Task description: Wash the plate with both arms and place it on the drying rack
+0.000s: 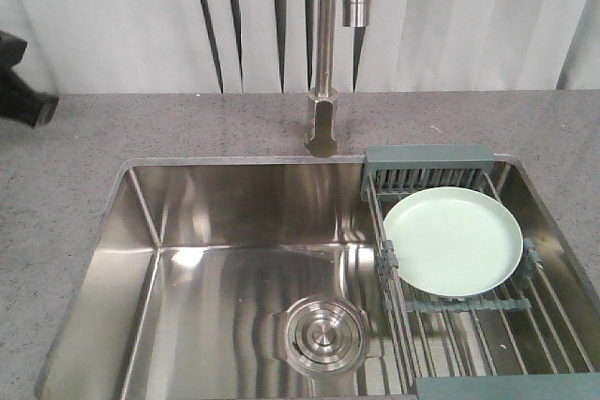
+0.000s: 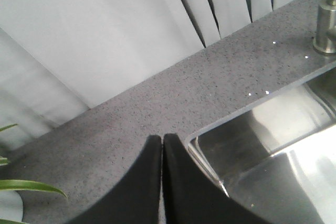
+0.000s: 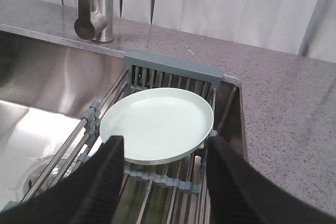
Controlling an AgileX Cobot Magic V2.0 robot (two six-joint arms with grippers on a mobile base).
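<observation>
The pale mint-green plate (image 1: 453, 240) lies flat on the drying rack (image 1: 487, 311) over the right side of the sink. In the right wrist view the plate (image 3: 157, 123) sits just beyond my right gripper (image 3: 165, 144), which is open, its black fingers standing wide above the rack's rods (image 3: 157, 182) with nothing between them. My left gripper (image 2: 161, 139) is shut and empty, hovering over the grey counter by the sink's left rear corner. A black part of the left arm (image 1: 21, 91) shows at the left edge of the front view.
The steel sink basin (image 1: 234, 259) has a round drain (image 1: 321, 334) at its bottom. A steel faucet (image 1: 323, 53) rises behind the sink. Speckled grey counter (image 1: 94, 138) surrounds it, with pale curtains behind. Green plant leaves (image 2: 21, 184) show at the far left.
</observation>
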